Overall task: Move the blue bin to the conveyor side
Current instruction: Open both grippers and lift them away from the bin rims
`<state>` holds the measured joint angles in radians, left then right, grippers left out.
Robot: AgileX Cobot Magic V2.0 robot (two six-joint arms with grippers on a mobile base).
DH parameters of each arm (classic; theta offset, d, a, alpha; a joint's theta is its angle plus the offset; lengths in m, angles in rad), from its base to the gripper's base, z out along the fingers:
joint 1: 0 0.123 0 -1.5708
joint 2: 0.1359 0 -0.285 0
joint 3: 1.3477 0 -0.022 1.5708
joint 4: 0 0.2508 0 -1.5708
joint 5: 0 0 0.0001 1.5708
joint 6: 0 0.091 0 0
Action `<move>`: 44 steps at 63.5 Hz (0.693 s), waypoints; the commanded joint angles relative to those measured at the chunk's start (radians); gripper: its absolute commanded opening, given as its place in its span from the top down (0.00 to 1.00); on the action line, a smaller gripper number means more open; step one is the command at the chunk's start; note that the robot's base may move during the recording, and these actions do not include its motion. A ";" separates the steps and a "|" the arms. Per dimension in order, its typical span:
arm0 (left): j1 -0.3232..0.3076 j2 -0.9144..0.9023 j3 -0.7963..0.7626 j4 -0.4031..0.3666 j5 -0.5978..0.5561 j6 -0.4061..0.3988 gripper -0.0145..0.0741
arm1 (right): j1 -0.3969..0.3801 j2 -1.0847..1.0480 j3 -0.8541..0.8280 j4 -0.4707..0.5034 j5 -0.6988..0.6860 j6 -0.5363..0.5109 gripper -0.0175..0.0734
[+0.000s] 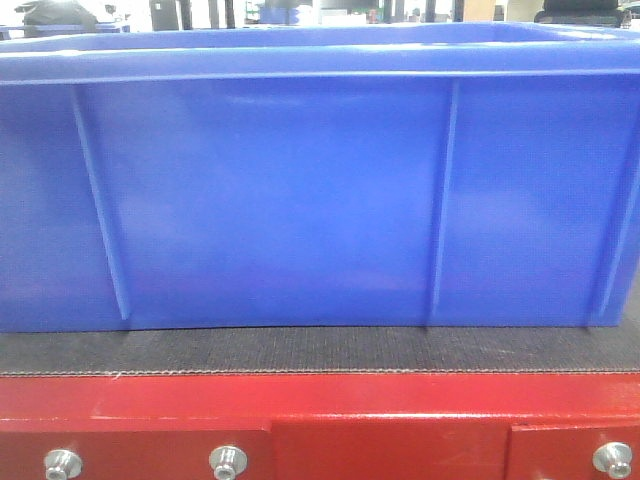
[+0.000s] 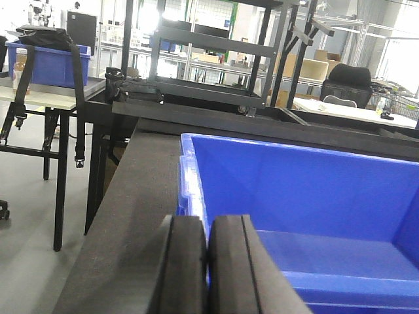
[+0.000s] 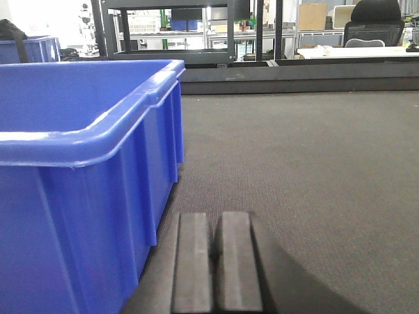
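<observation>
Sitting on the conveyor (image 1: 300, 350) near its red-framed front edge, the blue bin (image 1: 300, 200) looks nearly placed, with the left claw (image 2: 208, 275) and right claw (image 3: 215, 268) both pinched closed, gripping nothing.

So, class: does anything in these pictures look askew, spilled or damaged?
Nothing stands out. The bin sits flat and square on the belt, its walls look intact, and the part of its inside in view is bare.
</observation>
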<state>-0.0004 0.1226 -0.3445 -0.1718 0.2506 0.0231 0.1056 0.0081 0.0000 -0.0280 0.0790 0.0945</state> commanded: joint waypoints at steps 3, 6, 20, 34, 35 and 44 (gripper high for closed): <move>-0.005 -0.005 -0.001 0.001 -0.013 -0.008 0.84 | -0.007 -0.008 0.000 0.001 -0.027 -0.009 0.88; -0.005 -0.005 -0.001 0.001 -0.013 -0.008 0.84 | -0.007 -0.008 0.000 0.001 -0.027 -0.009 0.88; -0.005 -0.005 -0.001 0.001 -0.013 -0.008 0.84 | -0.007 -0.008 0.000 0.001 -0.027 -0.009 0.88; -0.005 -0.005 -0.001 0.001 -0.013 -0.008 0.84 | -0.007 -0.008 0.000 0.001 -0.027 -0.009 0.88; -0.005 -0.005 -0.001 0.001 -0.013 -0.008 0.84 | -0.007 -0.008 0.000 0.001 -0.027 -0.009 0.88; -0.005 -0.005 -0.001 0.001 -0.013 -0.008 0.84 | -0.007 -0.008 0.000 0.001 -0.027 -0.009 0.88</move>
<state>-0.0004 0.1226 -0.3445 -0.1718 0.2506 0.0231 0.1056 0.0081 -0.0001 -0.0280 0.0775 0.0945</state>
